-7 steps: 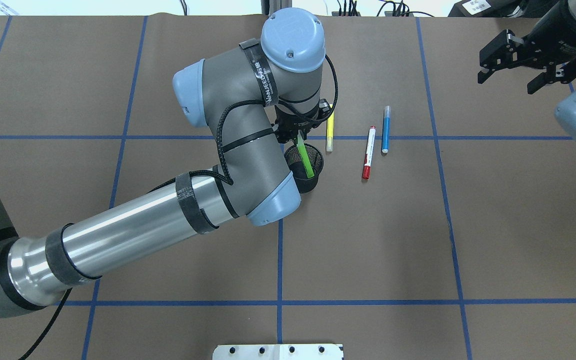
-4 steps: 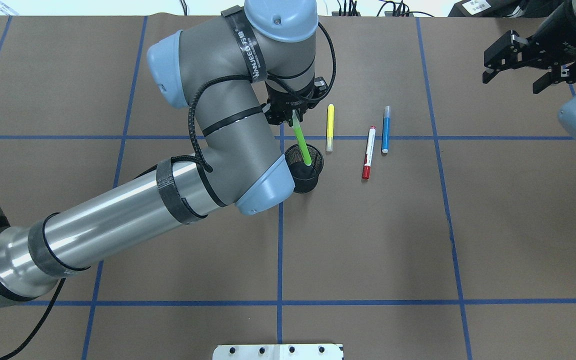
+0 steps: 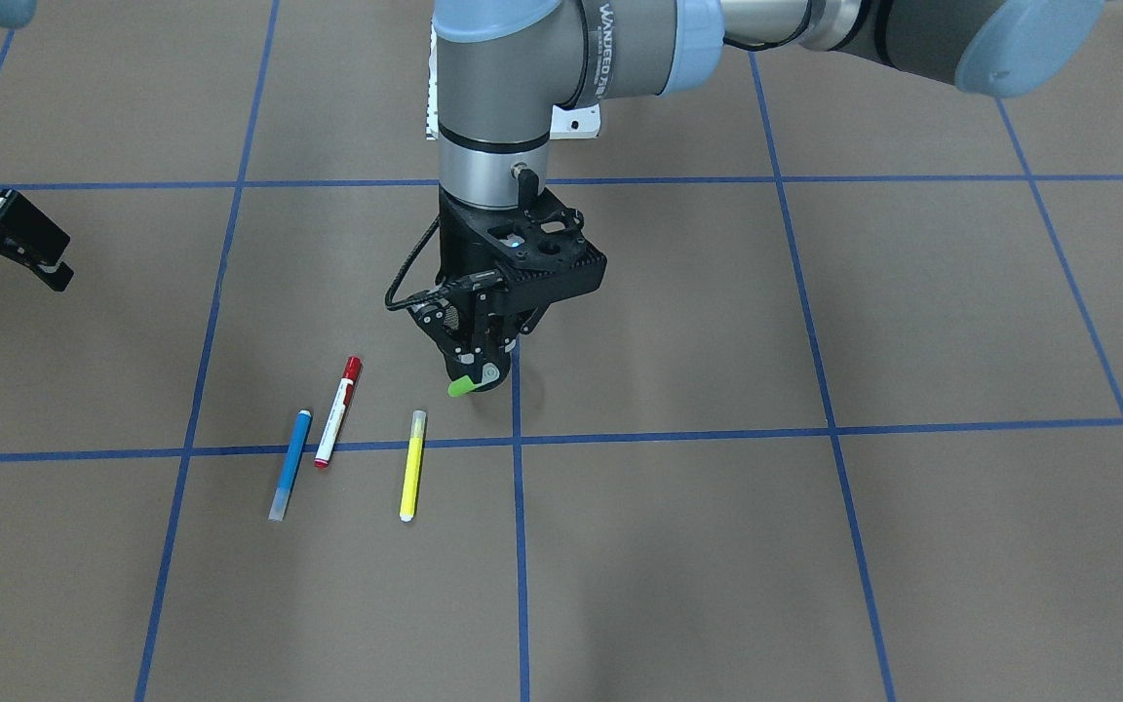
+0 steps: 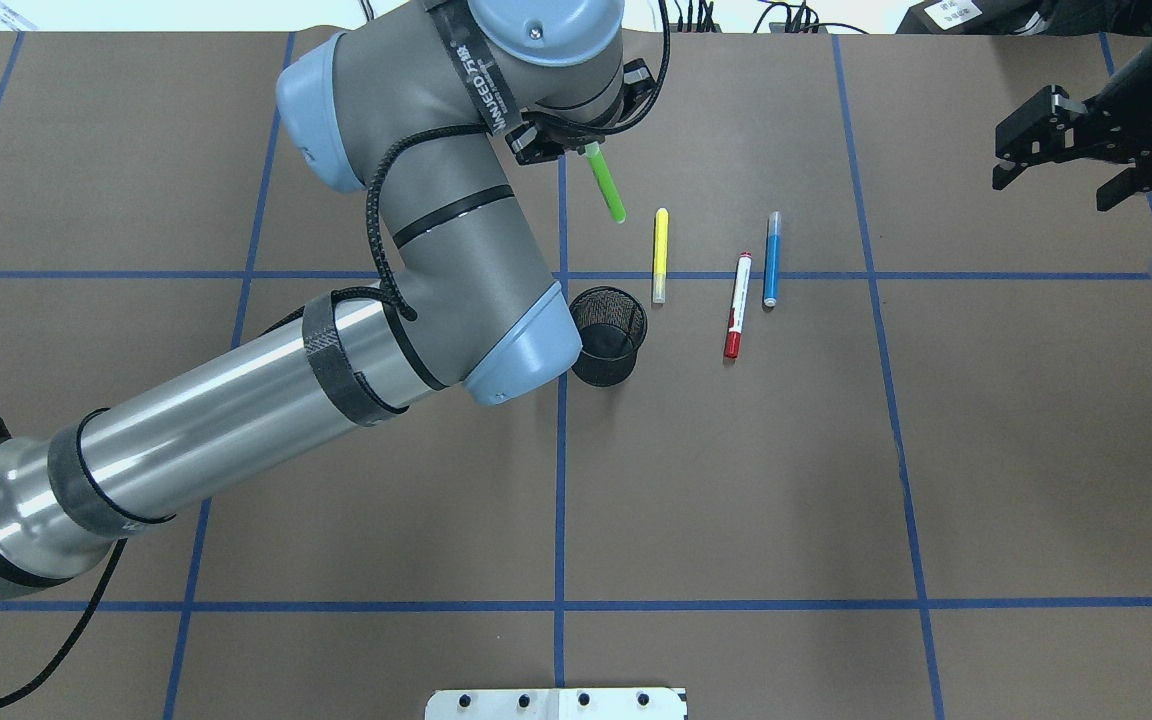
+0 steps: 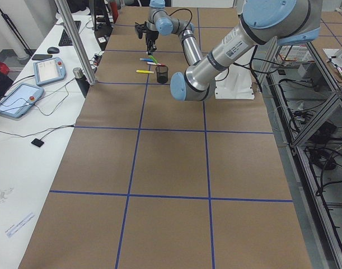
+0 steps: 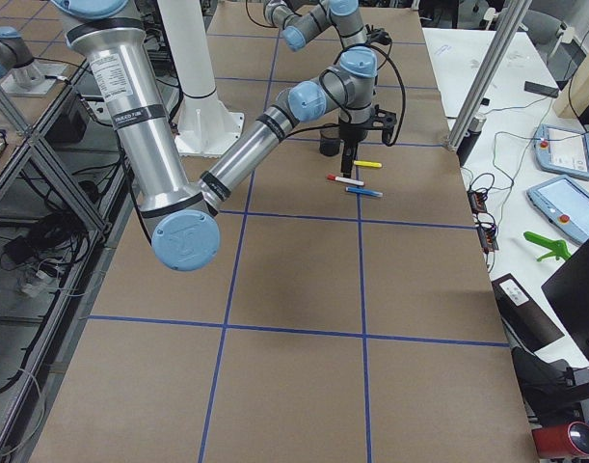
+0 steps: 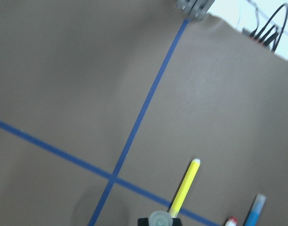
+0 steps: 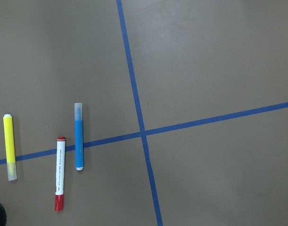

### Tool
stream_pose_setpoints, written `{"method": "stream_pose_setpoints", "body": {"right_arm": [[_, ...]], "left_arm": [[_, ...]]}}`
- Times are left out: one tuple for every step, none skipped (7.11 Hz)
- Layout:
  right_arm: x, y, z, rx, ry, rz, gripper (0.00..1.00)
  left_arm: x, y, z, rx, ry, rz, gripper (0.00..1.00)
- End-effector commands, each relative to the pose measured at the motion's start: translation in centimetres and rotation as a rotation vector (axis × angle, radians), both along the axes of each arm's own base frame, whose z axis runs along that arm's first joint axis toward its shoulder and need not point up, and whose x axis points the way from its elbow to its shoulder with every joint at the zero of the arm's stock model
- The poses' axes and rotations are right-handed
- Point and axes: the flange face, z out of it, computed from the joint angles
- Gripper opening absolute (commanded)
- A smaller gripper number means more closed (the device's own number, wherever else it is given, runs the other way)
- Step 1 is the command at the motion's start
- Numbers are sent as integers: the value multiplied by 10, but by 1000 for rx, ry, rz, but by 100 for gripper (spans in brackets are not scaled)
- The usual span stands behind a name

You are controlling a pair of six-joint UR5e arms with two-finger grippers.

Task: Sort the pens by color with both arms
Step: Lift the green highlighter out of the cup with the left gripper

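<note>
My left gripper (image 4: 584,148) is shut on the green highlighter (image 4: 606,187), which hangs tilted in the air beyond the black mesh cup (image 4: 608,335). In the front-facing view the same left gripper (image 3: 482,376) shows the green highlighter's tip (image 3: 461,387) poking out. Three pens lie on the table right of the cup: a yellow highlighter (image 4: 660,255), a white pen with a red cap (image 4: 737,304) and a blue pen (image 4: 771,258). My right gripper (image 4: 1054,190) hovers open and holds nothing at the far right, well away from the pens.
Blue tape lines (image 4: 560,470) divide the brown table cover into squares. A white metal plate (image 4: 556,703) sits at the near edge. The left arm's elbow (image 4: 521,350) hangs right beside the cup. Tablets (image 5: 50,70) rest on a side bench.
The left gripper has lifted the green highlighter out of the cup and carried it toward the far side. The right gripper has drifted slightly to the right.
</note>
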Motion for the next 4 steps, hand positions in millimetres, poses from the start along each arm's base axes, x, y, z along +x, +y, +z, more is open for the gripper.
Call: {"method": "stream_pose_setpoints", "body": {"right_arm": [[-2,-1,-3,3,-8,17,99],[-1,1,-1,-2,-13,17,99],[-2,1,0,-3,-10,18,99],[-1,0,2,-4,-5,21,99]], "left_arm": [[25,-19,15,98,27,-167,0],[43,-15,18,160,43,-224,0],[60,-11,25,199,50,-270,0],[80,-2,33,241,55,-318,0]]}}
